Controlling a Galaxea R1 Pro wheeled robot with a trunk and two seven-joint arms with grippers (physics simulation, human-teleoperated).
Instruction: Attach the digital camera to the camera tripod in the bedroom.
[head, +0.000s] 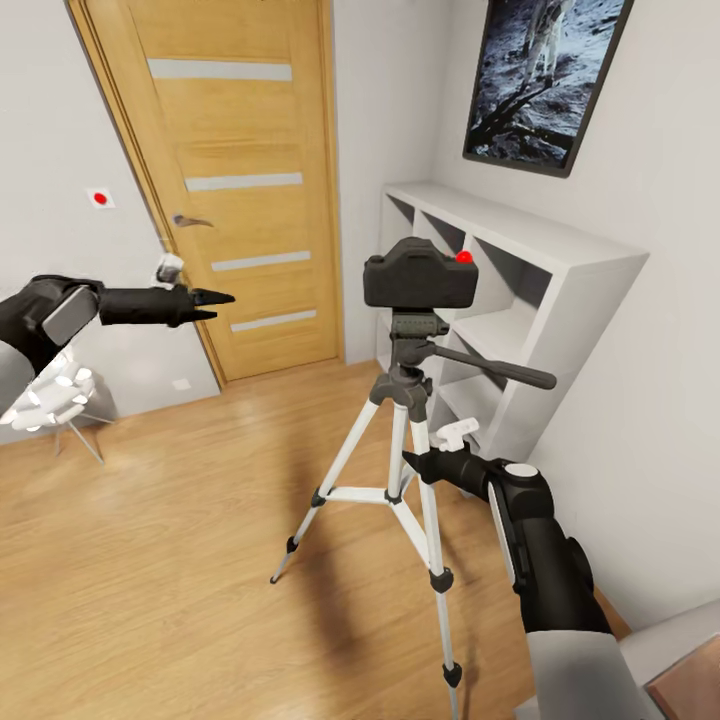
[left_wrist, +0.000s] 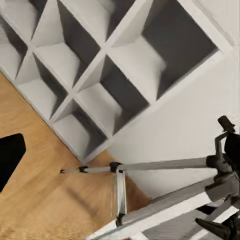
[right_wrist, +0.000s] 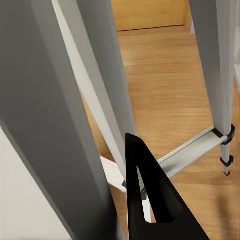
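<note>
The black digital camera (head: 418, 275), red dot on top, sits on the head of the camera tripod (head: 398, 440), which stands on the wood floor beside the shelf. Its black pan handle (head: 500, 368) points right. My left gripper (head: 222, 306) hovers left of the camera at about its height, well apart from it, fingers slightly parted and empty. My right gripper (head: 412, 462) is low, right beside a tripod leg, its fingers (right_wrist: 134, 165) shut with nothing in them. Silver legs (right_wrist: 107, 75) loom close in the right wrist view. The left wrist view has the tripod (left_wrist: 165, 164) in front of the shelf.
A white cube shelf (head: 560, 260) stands against the right wall just behind the tripod, under a framed picture (head: 545, 70). The wooden door (head: 240, 130) is shut at the back. A white lamp (head: 50, 400) sits at the far left. Open floor lies left of the tripod.
</note>
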